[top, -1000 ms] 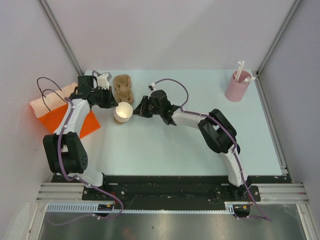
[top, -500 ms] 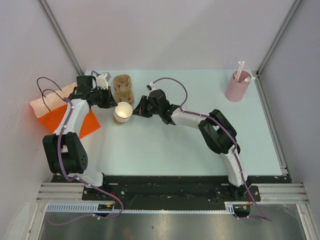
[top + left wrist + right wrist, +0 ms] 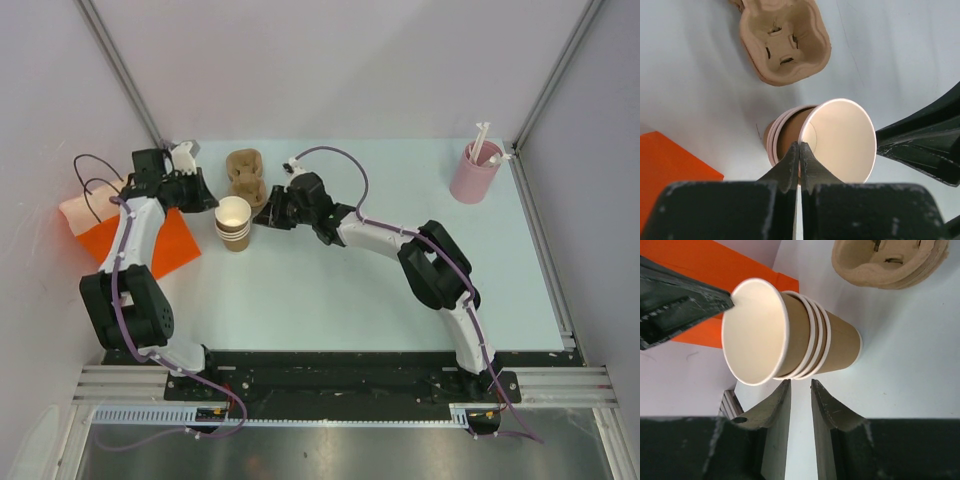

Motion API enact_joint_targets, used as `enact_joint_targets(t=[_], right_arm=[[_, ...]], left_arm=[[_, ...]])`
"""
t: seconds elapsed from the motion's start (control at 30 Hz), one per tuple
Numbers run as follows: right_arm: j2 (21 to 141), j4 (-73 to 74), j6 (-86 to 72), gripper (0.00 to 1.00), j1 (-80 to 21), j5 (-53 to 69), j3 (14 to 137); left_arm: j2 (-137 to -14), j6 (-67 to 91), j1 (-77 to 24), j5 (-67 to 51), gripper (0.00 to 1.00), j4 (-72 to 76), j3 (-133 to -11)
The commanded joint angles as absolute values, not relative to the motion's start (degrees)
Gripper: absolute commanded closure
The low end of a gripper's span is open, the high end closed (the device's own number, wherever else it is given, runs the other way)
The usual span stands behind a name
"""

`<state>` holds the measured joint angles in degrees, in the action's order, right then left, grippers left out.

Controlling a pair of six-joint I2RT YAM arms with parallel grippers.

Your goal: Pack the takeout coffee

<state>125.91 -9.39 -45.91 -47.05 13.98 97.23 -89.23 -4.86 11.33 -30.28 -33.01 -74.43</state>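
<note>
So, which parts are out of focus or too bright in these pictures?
Left wrist view: the left claw is dark and blurred, the rim of the top cup glares white, the pulp tray is sharp. Right wrist view: the right claw is soft, the cup stack crisp. Top view: even light, faint shadows.

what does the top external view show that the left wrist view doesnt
Only the top external view shows the pink cylinder of straws at the table's far right corner. Only the left wrist view shows the left gripper up close, its jaws shut on the rim of the top cup, and the slits inside the tray's wells. Both show the stack of paper cups, the pulp cup tray and the orange bag.
</note>
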Motion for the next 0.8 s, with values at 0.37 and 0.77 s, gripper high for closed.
enact_joint_targets(t=[0.37,0.77], right_arm=[[114.0,-4.1,-37.4,0.49,-46.8,9.3,99.5],[112.4,7.5,-24.6,0.19,-47.6,1.3,110.2]], left_arm=[[-81.0,-4.1,11.7,-28.8,1.0,-32.7,-83.3],[-74.9,-8.3,2.6,-25.1,1.0,-32.8,-83.3]])
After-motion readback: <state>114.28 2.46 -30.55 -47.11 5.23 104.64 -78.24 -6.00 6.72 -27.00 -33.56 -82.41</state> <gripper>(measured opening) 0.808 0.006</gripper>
